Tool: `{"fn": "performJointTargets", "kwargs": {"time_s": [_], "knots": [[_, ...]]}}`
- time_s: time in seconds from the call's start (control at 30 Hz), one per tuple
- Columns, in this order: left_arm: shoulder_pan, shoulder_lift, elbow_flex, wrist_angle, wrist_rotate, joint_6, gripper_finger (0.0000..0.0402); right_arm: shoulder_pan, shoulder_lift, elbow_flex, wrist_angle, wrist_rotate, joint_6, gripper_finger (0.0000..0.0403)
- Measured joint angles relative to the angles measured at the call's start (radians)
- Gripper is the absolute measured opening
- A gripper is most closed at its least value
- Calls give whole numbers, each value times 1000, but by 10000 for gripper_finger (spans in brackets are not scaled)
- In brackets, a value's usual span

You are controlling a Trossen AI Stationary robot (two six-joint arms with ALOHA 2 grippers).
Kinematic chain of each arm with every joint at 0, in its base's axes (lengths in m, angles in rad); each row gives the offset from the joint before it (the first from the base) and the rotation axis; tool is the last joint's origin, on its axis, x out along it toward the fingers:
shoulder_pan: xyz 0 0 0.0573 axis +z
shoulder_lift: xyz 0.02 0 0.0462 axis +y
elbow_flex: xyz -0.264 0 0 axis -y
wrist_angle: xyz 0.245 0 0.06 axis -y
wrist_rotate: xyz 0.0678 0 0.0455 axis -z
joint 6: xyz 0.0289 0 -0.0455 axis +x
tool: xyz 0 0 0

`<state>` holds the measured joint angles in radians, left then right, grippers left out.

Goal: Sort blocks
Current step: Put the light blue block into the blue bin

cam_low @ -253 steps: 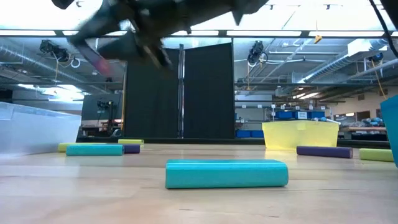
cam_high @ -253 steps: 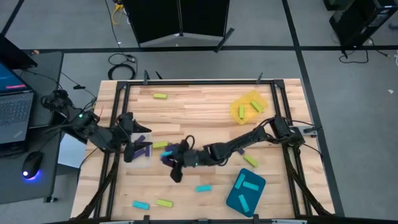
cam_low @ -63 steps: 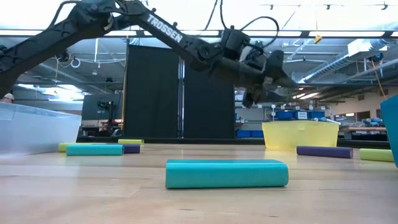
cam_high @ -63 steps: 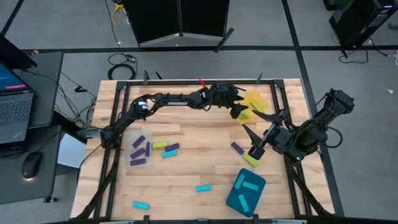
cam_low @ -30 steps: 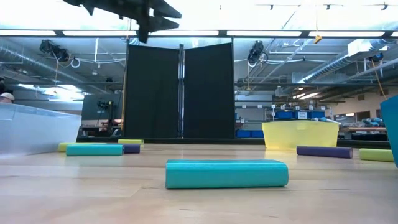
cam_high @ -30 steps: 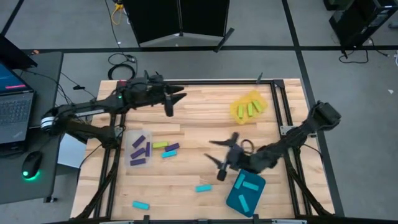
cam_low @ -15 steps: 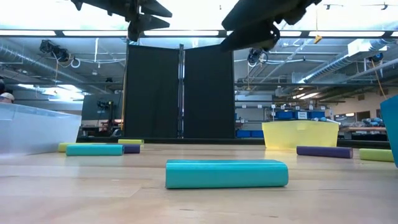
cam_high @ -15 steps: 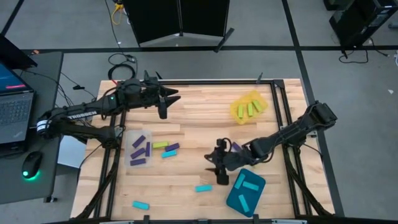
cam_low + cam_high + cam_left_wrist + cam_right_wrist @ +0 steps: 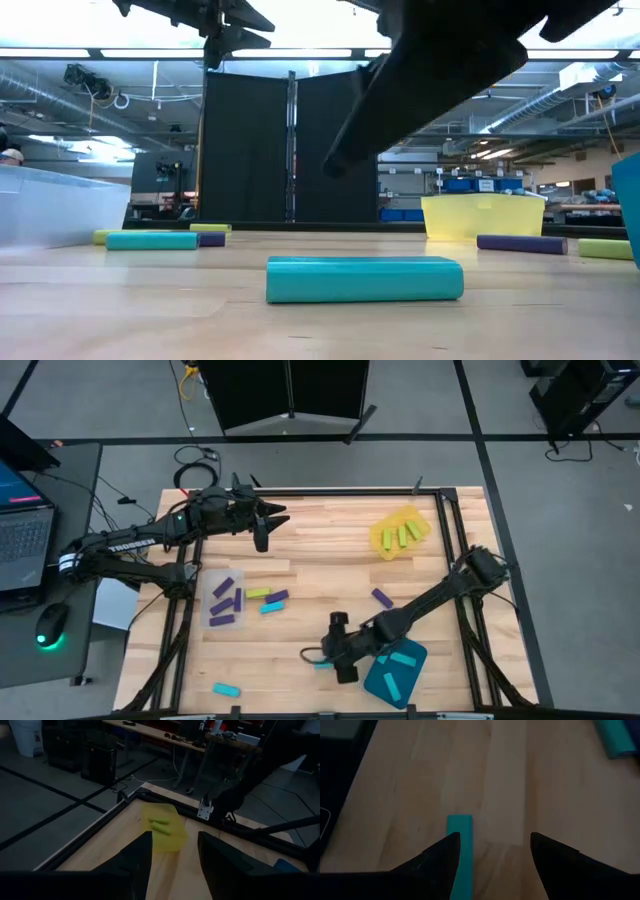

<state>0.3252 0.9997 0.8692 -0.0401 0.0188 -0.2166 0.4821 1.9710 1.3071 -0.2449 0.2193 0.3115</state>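
Note:
Blocks lie scattered on the wooden table: a cyan one [image 9: 320, 663] near the near edge, which fills the low view's foreground [image 9: 365, 278], another cyan [image 9: 226, 689], a purple [image 9: 382, 598], and a yellow-green, cyan and purple group [image 9: 268, 600]. My right gripper [image 9: 338, 663] is open just above the first cyan block; in the right wrist view the block [image 9: 459, 855] lies beside one finger, with bare wood in the gap [image 9: 492, 855]. My left gripper [image 9: 262, 528] waits open and raised over the far left of the table [image 9: 175, 855].
A clear tray [image 9: 225, 602] at the left holds purple blocks. A yellow tray [image 9: 400, 532] at the far right holds yellow-green ones. A teal tray [image 9: 395, 670] with cyan blocks sits close beside my right gripper. Black rails frame the table's sides.
My right gripper has swung from mid-table toward the near edge and a little left, coming down over the cyan block, its fingers still apart. In the low view it is now a large dark mass overhead.

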Motion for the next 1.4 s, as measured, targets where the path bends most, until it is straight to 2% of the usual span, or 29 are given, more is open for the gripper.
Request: {"fn": "performJointTargets", "kwargs": {"time_s": [0.27, 0.43, 0.57, 0.7, 0.8, 0.97, 1.13, 1.27, 1.4], "knots": [[0, 0, 0, -5, 0, -3, 165, 28, 197, 242, -215, -39, -32, 273], [0, 0, 0, -8, 0, -4, 165, 37, 295, 372, -353, -40, -23, 269], [0, 0, 0, -9, 2, -5, 165, 33, 325, 412, -391, -62, -7, 235], [0, 0, 0, -20, 19, -5, 165, 25, 320, 411, -396, -76, -7, 165], [0, -4, 0, -37, 20, -5, 165, 17, 302, 408, -425, -69, -26, 110], [0, -36, 0, -70, 20, -1, 165, 0, 230, 401, -467, 20, -77, 111], [0, -69, 1, -82, 37, -1, 165, 5, 71, 404, -527, 81, -146, 111], [-1, -77, 2, -140, 38, 0, 165, 47, -94, 406, -672, 50, -163, 111], [-1, -77, 2, -203, 38, 1, 165, 110, -202, 391, -859, -51, -19, 111]]}}
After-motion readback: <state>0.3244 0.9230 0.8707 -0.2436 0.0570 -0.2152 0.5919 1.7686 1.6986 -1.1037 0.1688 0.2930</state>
